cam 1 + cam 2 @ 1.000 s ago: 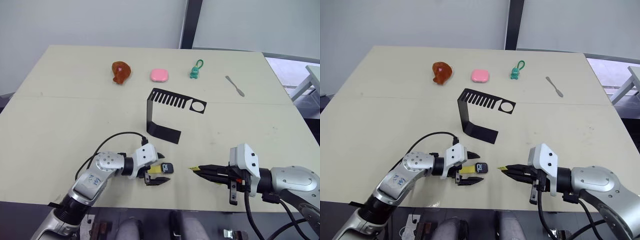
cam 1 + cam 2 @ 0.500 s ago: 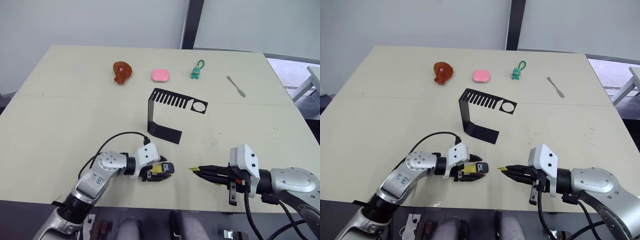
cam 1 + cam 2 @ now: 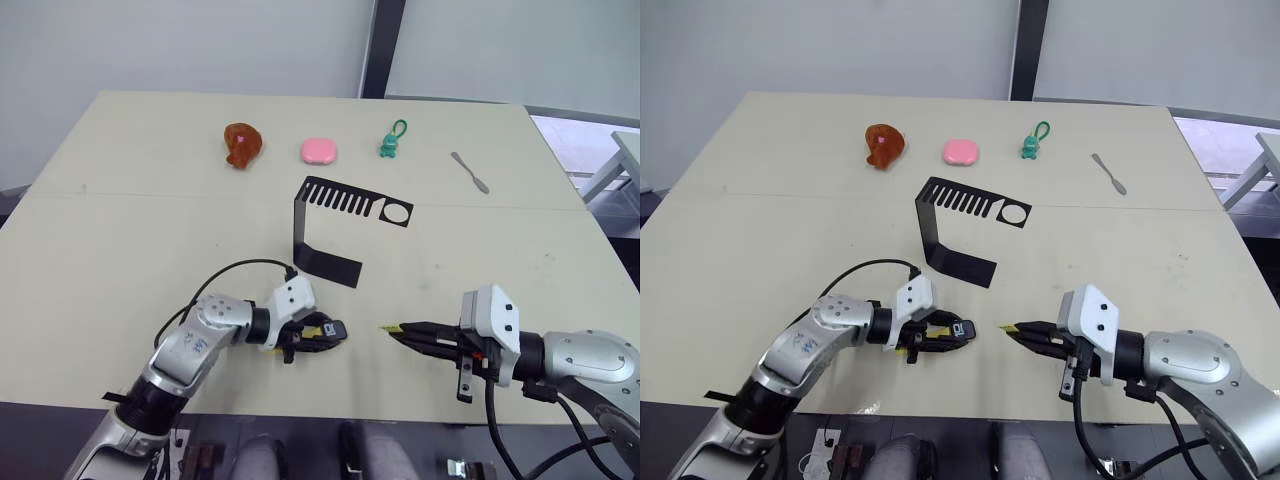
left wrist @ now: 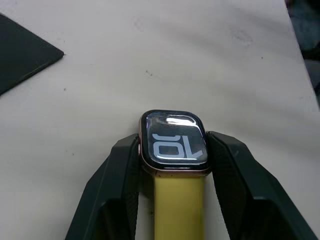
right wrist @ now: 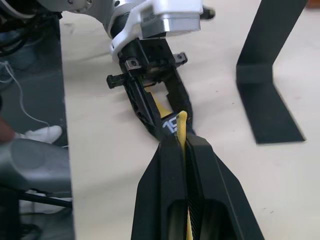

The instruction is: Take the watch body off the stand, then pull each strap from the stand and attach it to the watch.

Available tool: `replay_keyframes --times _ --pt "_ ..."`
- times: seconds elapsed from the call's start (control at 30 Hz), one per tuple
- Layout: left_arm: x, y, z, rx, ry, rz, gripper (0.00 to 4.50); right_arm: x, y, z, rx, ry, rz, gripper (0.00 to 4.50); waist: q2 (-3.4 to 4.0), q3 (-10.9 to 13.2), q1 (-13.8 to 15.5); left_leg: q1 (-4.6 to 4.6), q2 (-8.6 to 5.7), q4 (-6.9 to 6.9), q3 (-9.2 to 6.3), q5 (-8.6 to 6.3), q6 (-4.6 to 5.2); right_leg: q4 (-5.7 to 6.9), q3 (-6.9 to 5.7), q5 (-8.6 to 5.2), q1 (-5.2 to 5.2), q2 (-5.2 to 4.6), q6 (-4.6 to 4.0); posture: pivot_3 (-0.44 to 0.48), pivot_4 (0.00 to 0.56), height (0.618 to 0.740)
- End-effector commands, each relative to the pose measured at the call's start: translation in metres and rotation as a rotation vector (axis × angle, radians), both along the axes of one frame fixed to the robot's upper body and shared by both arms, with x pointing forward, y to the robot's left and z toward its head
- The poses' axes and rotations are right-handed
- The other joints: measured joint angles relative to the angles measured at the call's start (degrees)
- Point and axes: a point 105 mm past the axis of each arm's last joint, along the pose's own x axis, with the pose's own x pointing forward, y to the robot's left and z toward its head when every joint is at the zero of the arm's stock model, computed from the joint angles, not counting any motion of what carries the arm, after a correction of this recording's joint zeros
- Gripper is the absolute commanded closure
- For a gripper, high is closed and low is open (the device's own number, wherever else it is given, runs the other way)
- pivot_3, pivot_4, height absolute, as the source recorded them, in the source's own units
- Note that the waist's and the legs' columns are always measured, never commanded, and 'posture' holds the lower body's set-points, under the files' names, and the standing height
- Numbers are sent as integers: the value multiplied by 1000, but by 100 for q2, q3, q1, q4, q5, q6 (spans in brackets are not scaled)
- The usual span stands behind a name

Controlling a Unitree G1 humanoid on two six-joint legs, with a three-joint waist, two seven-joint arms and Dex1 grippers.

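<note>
Left claw (image 4: 172,172) clamps watch body (image 4: 173,142).

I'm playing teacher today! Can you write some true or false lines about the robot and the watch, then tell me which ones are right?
1. The left gripper is shut on the watch body. True.
2. One yellow strap is already joined to the watch body. True.
3. The right gripper holds nothing. False: it is shut on the second yellow strap.
4. The stand has a strap hanging on it. False: its comb arm and ring are bare.
5. The pink block lies at the far side of the table, between the brown toy and the green keychain. True.
6. The metal tool lies right beside the watch. False: it lies far off, near the table's far right.
</note>
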Motion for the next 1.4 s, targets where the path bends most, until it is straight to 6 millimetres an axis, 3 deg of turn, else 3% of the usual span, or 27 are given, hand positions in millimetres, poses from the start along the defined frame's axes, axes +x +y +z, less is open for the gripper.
replay_keyframes --times 0.03,0.17,0.43,1.4 --pt "-8 -3 20 -96 137 -36 2927 -4 6 5 -24 -83 54 4500 0 0 -2 1 0 0 0 0 0 0 0 0 0 0 0 0 150 740" --pt "-22 -1 41 -198 349 -117 2927 -7 14 4 -126 -263 103 4500 0 0 -8 2 0 1 1 1 -2 4 1 0 -1 2 0 0 150 740" --pt "-8 0 50 -263 537 -33 2927 0 18 -6 -227 -406 109 4500 0 0 -7 2 -1 8 1 2 -5 8 -1 -1 -1 2 0 0 150 740" --pt "9 -8 53 -331 536 41 2927 19 18 -8 -220 -451 41 4500 1 0 -2 5 -2 14 2 2 -9 21 -1 -1 -2 1 -1 0 150 740"
